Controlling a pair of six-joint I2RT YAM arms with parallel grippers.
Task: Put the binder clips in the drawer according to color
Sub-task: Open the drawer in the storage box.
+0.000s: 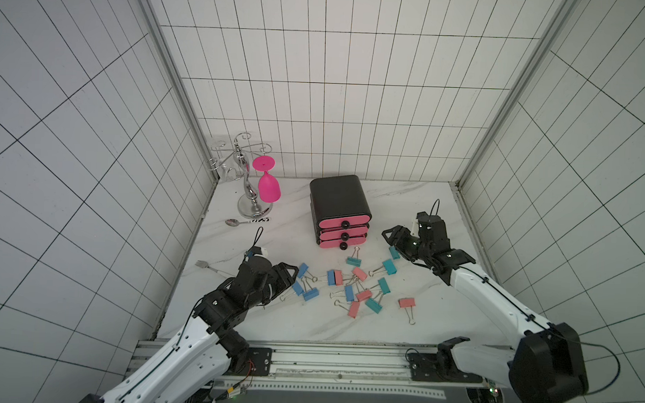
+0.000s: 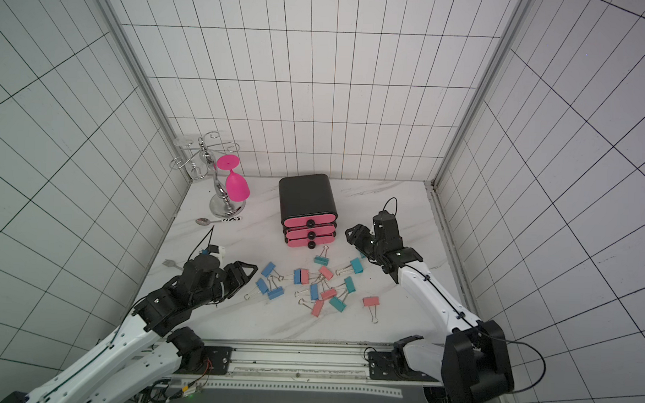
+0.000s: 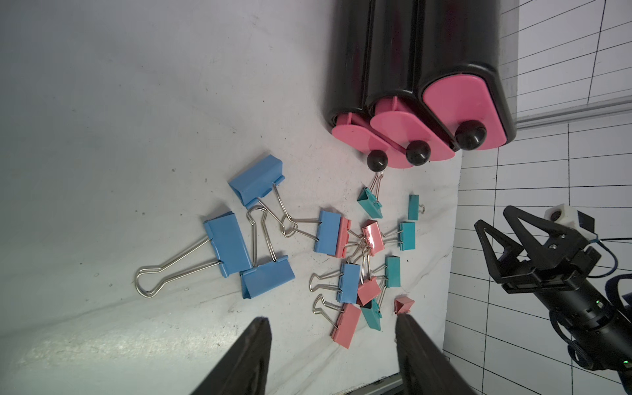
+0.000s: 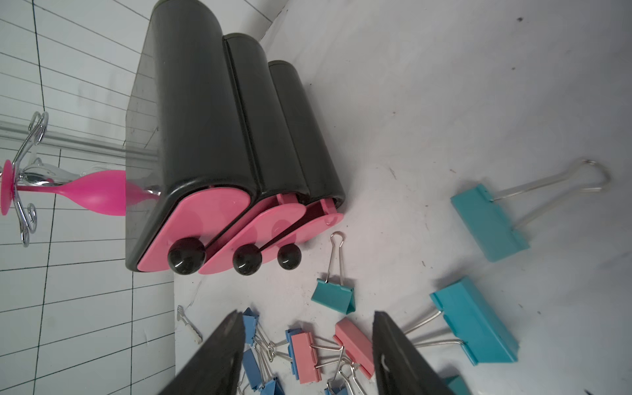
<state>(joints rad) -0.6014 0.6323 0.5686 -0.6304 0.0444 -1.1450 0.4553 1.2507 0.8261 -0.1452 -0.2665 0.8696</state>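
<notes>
Binder clips lie scattered on the white table in front of the drawer [image 1: 339, 199], a black chest with three pink fronts [image 4: 205, 219]. Its two lower drawers stick out a little; the top one is flush. Blue clips [image 1: 310, 294] lie at the left of the pile, right beside my left gripper [image 1: 288, 272]. That gripper [image 3: 331, 318] is open, with nothing between its fingers. Teal clips [image 1: 389, 266] lie at the right, close under my right gripper [image 1: 390, 235]. It [image 4: 306, 313] is open and empty too. A pink clip [image 1: 406, 303] lies apart, front right.
A silver glass rack [image 1: 251, 203] with a pink goblet [image 1: 269, 187] hanging upside down stands back left. A spoon [image 1: 233, 222] and a fork [image 1: 202, 265] lie near the left wall. Tiled walls close the table on three sides.
</notes>
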